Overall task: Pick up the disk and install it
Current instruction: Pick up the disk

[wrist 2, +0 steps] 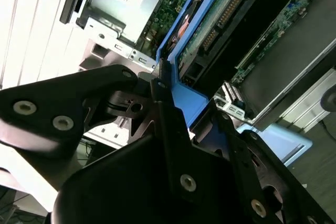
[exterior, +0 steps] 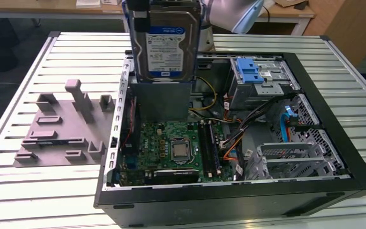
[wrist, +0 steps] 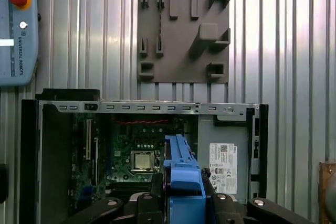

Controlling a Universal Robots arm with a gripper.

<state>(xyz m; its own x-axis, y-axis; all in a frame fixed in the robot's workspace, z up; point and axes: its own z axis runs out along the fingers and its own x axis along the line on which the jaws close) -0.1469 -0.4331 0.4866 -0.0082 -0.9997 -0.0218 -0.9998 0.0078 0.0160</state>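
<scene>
In the exterior view, the open computer case (exterior: 234, 198) lies nearest. Farther back, toward the exterior view's left, the gripper (wrist 2: 164, 94) clamps the blue frame of 1 disk (exterior: 167, 45), upright above the case. Carrying it probably demands a steady grip and clearance from the cables (exterior: 234, 139).

The disk (exterior: 167, 47) is metal, its carrier (wrist: 184, 174) smooth plastic.

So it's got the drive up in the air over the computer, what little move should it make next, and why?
Probably carry it sideways toward the exterior view's right. The gripper is shut on the disk, held upright above the open case near the motherboard, while the metal drive cages sit on that right side.
</scene>
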